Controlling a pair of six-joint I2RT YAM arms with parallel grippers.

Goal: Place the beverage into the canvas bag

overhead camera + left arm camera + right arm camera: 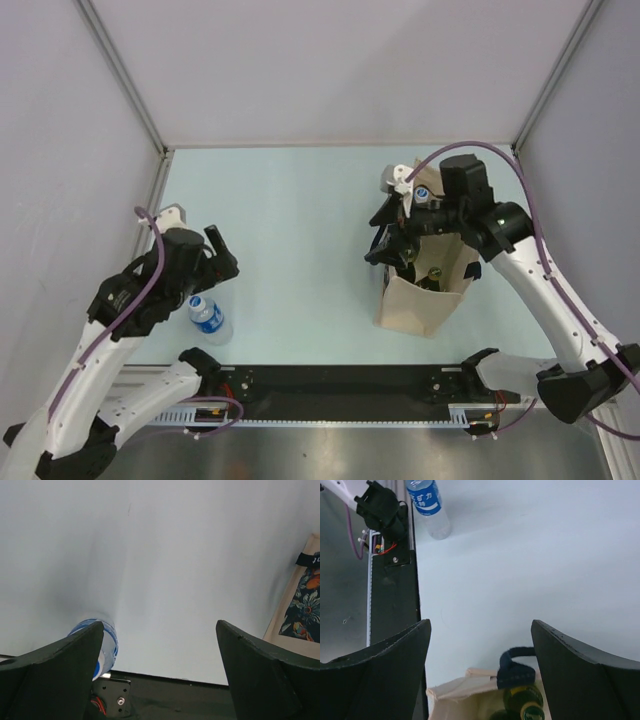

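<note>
1. My left gripper [160, 627] is spread wide with nothing in it. The water bottle [208, 318] sits on the table [300, 220] just beside it.
2. My right gripper [480, 625] is wide open too, empty, hovering over the canvas bag [425, 295].
3. There's a green bottle [524, 702] inside the bag, by the navy handle [512, 667].

Water bottle [109, 642] half behind fingers [50, 680]; canvas bag [300, 610] cut at R edge; contents [524, 705] prob. bottles.
</note>
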